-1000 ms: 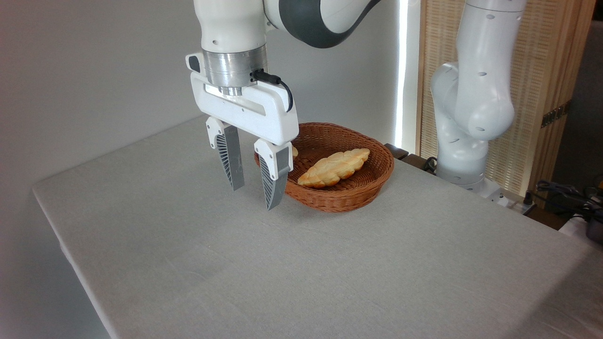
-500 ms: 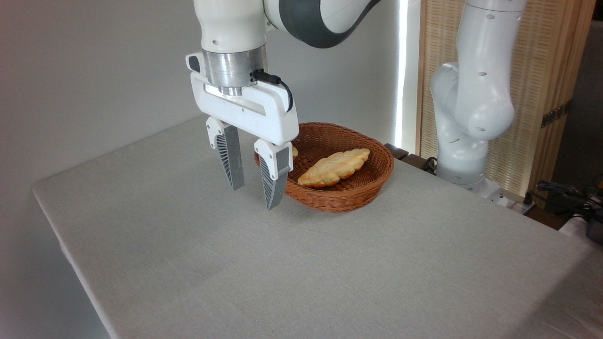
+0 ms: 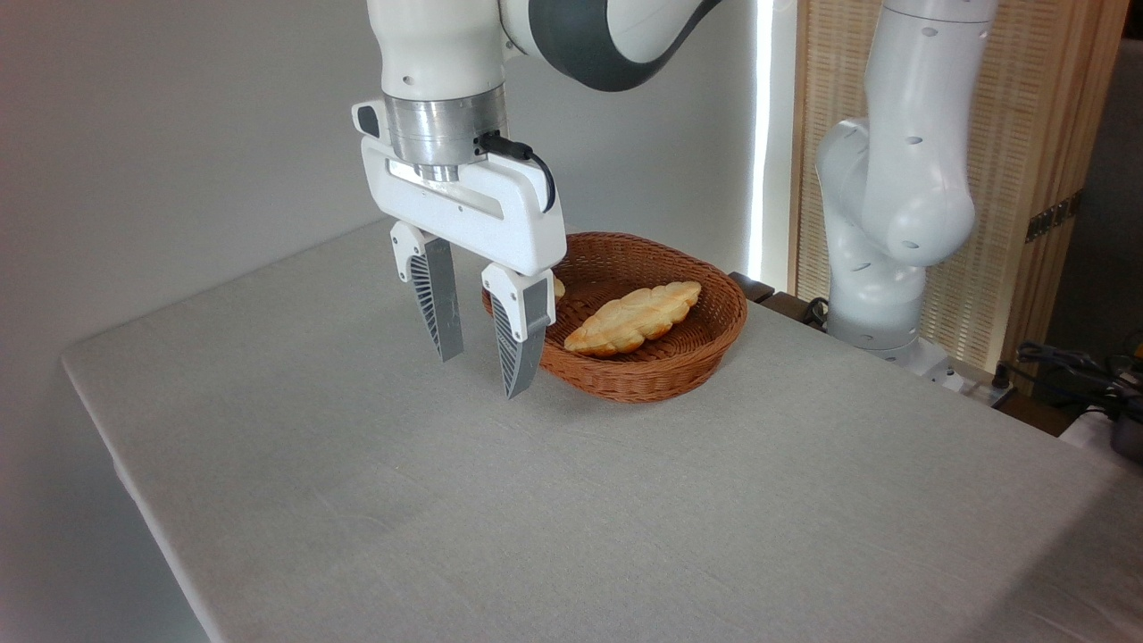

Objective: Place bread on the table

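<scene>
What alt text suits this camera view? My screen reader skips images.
An open, empty gripper hangs above the grey table, left of a wicker basket holding a braided loaf; a small bun barely peeks out behind one finger.

Soft, even daylight from a bright rear window strip (image 3: 759, 134); sharp focus, faint shadows.

A basket (image 3: 679, 375) on the table (image 3: 625, 527) holds a loaf (image 3: 632, 318), right of the claw (image 3: 482, 375).

A plain grey wall (image 3: 179, 134) stands behind; a bright strip of daylight (image 3: 761, 134) runs beside a slatted wooden screen (image 3: 1027, 134) at right.
</scene>
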You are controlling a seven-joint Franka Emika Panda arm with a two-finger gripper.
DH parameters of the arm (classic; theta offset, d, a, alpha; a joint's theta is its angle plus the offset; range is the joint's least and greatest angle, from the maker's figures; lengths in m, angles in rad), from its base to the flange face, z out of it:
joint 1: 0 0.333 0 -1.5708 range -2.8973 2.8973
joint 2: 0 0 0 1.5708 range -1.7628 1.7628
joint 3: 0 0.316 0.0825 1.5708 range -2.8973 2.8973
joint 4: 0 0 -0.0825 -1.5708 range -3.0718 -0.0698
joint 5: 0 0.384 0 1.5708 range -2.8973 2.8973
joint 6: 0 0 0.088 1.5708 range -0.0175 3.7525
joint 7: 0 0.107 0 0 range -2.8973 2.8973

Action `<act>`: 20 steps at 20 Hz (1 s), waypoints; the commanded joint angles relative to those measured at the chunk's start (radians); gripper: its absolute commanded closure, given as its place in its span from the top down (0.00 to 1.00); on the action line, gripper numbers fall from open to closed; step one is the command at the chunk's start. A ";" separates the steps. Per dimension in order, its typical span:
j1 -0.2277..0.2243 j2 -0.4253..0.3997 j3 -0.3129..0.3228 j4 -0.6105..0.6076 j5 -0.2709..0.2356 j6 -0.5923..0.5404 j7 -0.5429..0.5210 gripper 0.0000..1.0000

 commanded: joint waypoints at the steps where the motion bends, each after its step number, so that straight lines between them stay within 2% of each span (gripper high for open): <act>1: -0.006 0.006 0.011 0.009 0.003 0.022 0.009 1.00; 20: -0.008 0.009 0.009 0.009 0.001 0.020 0.009 1.00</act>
